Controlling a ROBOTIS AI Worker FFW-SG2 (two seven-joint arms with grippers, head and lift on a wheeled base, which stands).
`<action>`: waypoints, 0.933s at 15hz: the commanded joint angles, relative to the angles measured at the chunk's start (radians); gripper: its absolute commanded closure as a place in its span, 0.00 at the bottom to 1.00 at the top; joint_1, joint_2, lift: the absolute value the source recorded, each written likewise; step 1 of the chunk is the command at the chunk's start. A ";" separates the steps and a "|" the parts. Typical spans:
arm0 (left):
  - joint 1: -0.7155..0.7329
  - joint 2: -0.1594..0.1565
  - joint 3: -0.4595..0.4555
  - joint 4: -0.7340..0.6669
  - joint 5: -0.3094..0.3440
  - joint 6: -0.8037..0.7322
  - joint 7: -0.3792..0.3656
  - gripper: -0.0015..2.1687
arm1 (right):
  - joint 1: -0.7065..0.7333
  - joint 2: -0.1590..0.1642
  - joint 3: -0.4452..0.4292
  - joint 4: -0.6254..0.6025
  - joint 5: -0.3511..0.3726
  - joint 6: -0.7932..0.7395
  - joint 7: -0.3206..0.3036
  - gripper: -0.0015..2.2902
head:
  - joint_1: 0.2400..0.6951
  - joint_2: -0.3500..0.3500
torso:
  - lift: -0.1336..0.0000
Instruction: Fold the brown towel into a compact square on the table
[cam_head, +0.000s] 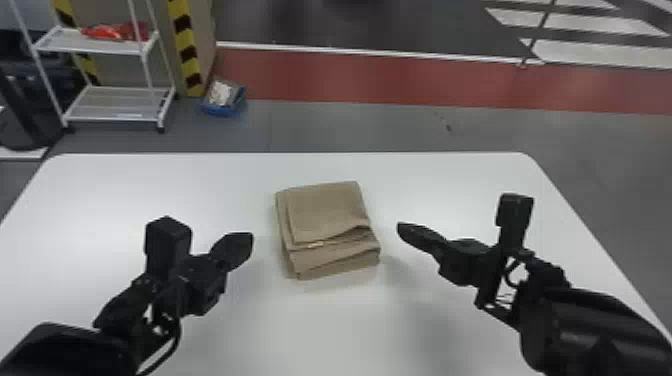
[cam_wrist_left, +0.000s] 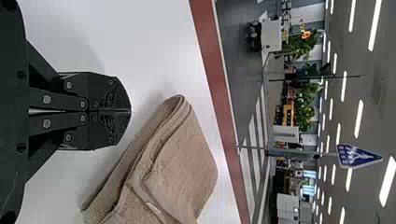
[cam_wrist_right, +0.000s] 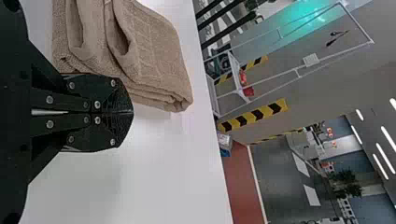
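Note:
The brown towel (cam_head: 327, 212) lies folded into a thick, squarish stack near the middle of the white table (cam_head: 340, 320), its layered edges facing the robot. To its left is my left gripper (cam_head: 251, 240), apart from the cloth; to its right, also apart, is my right gripper (cam_head: 400, 227). In the left wrist view the left gripper (cam_wrist_left: 130, 111) is shut with nothing between its fingers, and the towel (cam_wrist_left: 180, 163) lies beyond its tips. The right wrist view has the right gripper (cam_wrist_right: 132, 112) shut and empty beside the towel (cam_wrist_right: 149, 51).
Beyond the table's far edge, a white wire shelf (cam_head: 117, 102) stands on the floor at the back left, holding red items on its upper level. A blue bin (cam_head: 223, 100) sits on the floor beside a post with yellow and black stripes.

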 joint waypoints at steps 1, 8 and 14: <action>-0.001 0.001 0.011 -0.007 0.001 -0.003 -0.002 0.67 | -0.006 0.004 0.023 0.017 0.017 0.002 -0.003 0.98 | 1.00 0.37 | 0.07; 0.001 -0.001 0.024 -0.017 0.003 0.003 -0.008 0.67 | 0.034 0.004 0.033 0.011 -0.012 0.036 0.020 0.98 | 1.00 0.42 | 0.07; 0.002 0.004 0.025 -0.021 0.003 0.003 -0.008 0.67 | 0.061 0.004 0.049 -0.018 -0.053 0.073 0.036 0.98 | 1.00 0.44 | 0.07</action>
